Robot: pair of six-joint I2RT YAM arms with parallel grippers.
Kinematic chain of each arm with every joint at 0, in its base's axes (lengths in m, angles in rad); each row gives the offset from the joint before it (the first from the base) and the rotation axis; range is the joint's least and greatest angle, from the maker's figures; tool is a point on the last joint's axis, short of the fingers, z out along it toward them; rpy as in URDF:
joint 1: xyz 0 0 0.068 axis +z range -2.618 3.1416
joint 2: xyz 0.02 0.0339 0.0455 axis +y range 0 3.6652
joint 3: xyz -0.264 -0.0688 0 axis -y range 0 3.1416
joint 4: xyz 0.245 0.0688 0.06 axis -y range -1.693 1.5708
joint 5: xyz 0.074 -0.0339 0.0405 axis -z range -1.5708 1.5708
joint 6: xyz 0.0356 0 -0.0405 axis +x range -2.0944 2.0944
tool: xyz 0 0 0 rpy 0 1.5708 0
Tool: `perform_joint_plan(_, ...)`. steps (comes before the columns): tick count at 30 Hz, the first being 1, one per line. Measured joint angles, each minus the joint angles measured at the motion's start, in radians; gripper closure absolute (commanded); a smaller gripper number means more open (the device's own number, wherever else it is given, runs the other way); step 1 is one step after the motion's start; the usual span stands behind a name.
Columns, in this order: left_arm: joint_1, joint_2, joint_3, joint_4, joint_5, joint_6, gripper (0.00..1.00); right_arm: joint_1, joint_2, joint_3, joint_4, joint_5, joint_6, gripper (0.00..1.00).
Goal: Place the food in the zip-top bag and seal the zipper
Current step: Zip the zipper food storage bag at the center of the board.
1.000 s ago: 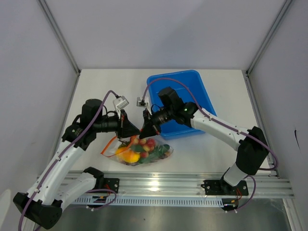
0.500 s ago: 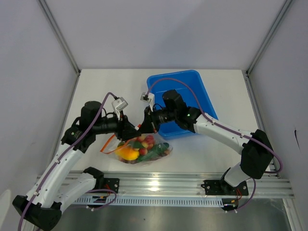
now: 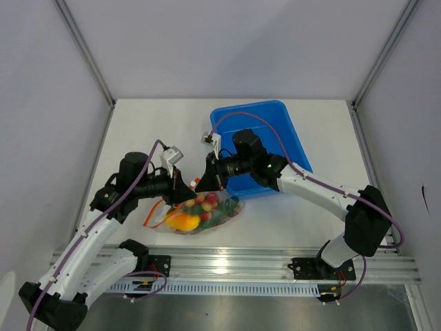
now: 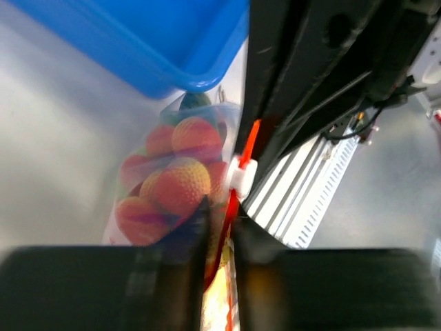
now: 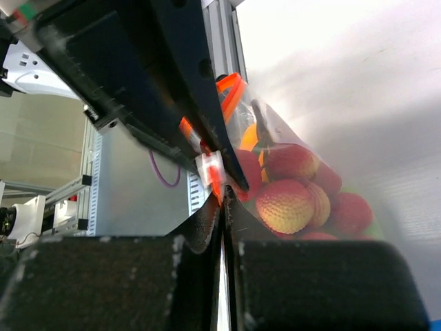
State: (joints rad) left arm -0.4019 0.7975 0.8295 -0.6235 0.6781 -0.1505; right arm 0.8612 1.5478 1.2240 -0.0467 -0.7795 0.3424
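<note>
Currently: zip-top bag point(image 3: 207, 219) on table point(image 3: 151, 131), just beside blue bin's point(image 3: 275, 114) near corner. Food point(image 3: 185, 221) inside bag; red fruits, orange-yellow piece and green items visible through film. Right gripper point(image 3: 200, 185) jaws closed, pinching zipper point(image 4: 251, 136) at bag mouth. Left gripper point(image 3: 185, 196) jaws narrowly parted, zipper strip running between them; firm grip cannot be told. White slider point(image 4: 241, 176) sits on strip between both grippers.

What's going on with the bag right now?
The food is inside the zip-top bag, which lies beside the blue bin. Both arms work at the zipper. The right gripper is shut on it by the white slider, and the strip runs through the left gripper, grip unclear.
</note>
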Motion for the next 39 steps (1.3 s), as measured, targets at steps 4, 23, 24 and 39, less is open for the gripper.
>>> perform_joint_plan(4,-0.002,0.003,0.008,-0.029,-0.027,-0.006,0.99,-0.001,0.000,0.002,-0.016,-0.011,-0.023,1.00)
perform_joint_plan(23,-0.010,0.074,0.159,-0.186,-0.031,0.077,0.99,-0.011,0.098,0.296,-0.417,-0.153,-0.389,0.67)
perform_joint_plan(24,-0.010,0.075,0.160,-0.190,-0.027,0.080,1.00,-0.012,0.115,0.310,-0.431,-0.157,-0.397,0.68)
perform_joint_plan(39,-0.017,0.101,0.161,-0.218,-0.012,0.108,1.00,-0.034,0.233,0.455,-0.609,-0.215,-0.521,0.88)
